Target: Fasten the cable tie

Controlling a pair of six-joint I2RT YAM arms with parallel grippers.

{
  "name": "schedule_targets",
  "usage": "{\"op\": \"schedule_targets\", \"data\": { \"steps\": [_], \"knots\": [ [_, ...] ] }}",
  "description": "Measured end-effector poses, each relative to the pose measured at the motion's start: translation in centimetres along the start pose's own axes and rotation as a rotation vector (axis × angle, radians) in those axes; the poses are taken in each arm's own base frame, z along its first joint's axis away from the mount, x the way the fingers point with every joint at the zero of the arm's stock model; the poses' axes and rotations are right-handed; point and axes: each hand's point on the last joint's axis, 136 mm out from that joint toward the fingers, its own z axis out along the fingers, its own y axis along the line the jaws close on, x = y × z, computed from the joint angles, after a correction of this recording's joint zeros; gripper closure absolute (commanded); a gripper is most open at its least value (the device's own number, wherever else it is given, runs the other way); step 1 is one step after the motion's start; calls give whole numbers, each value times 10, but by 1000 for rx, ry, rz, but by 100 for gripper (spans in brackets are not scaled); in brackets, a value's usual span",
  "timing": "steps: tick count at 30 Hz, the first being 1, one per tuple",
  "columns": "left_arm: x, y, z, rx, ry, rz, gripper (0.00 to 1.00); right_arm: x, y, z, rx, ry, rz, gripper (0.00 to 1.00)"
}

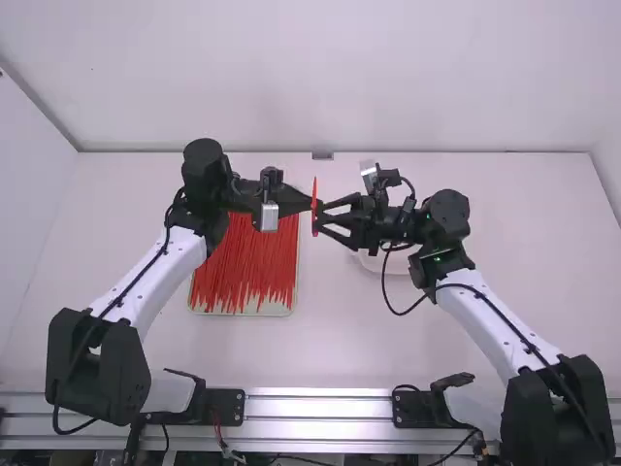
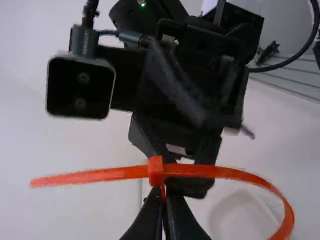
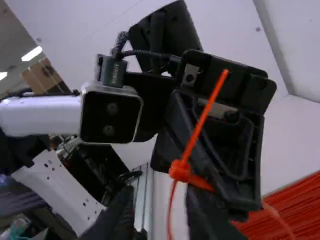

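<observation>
Where the two arms meet above the middle of the white table [image 1: 505, 204], a single red cable tie [image 1: 313, 206] is held in the air between the gripper tips, clear of the table surface. In the high view the tie stands as a thin upright line, with the left gripper [image 1: 307, 206] just on its left side and the right gripper [image 1: 321, 219] just on its right side. Left gripper: jaws closed on the tie; in the left wrist view its two fingers [image 2: 147, 222] meet in a narrow point directly under the square head [image 2: 155, 170] of the tie and pinch the strap there. From the head, one end of the strap runs out straight and the other end bends round in a curve. Right gripper: jaws spread apart; in the right wrist view its fingers [image 3: 117, 215] stand on either side of the strap with a gap at each side, and contact with the tie cannot be confirmed. In that view the straight end projects past the head across the front of the left gripper. A pile of spare red cable ties [image 1: 243, 267] lies fanned on a pale flat board [image 1: 243, 312] under the left arm. A white bowl [image 1: 374, 262] rests on the table below the right arm's wrist, well apart from the pile
</observation>
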Motion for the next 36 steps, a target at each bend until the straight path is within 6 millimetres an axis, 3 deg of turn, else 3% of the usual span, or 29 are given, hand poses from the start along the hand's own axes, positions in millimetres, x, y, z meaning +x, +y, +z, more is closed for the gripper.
{"op": "schedule_targets", "data": {
  "steps": [1,7,15,21,26,27,28,29,30,32,36],
  "knots": [
    [2,0,0,-2,4,-5,98,-1,1,-3,-3,4,-4,2],
    [-1,-13,3,43,-45,-40,98,-9,-13,-21,56,-24,-5,2],
    [-8,-21,10,79,-82,-57,97,-12,3,-9,0,-29,-94,2],
    [-12,-25,19,95,-97,-60,98,-12,4,-8,-3,-30,-94,2],
    [-12,-26,23,97,-95,-69,98,-12,6,-3,-9,-34,-93,25],
    [-11,-25,23,93,-89,-75,98,-12,6,-2,-8,-36,-94,36],
    [-11,-25,23,91,-86,-78,98,-12,6,-2,-6,-39,-93,59],
    [-11,-25,23,90,-85,-78,98,-12,6,-2,-6,-39,-90,62],
    [-10,-24,23,88,-83,-78,98,-13,6,-2,-4,-41,-91,80],
    [-10,-24,23,87,-81,-78,98,-13,5,-2,1,-45,-81,100],
    [-9,-24,23,82,-75,-78,98,-13,5,-2,2,-45,-63,100]
  ]
}}
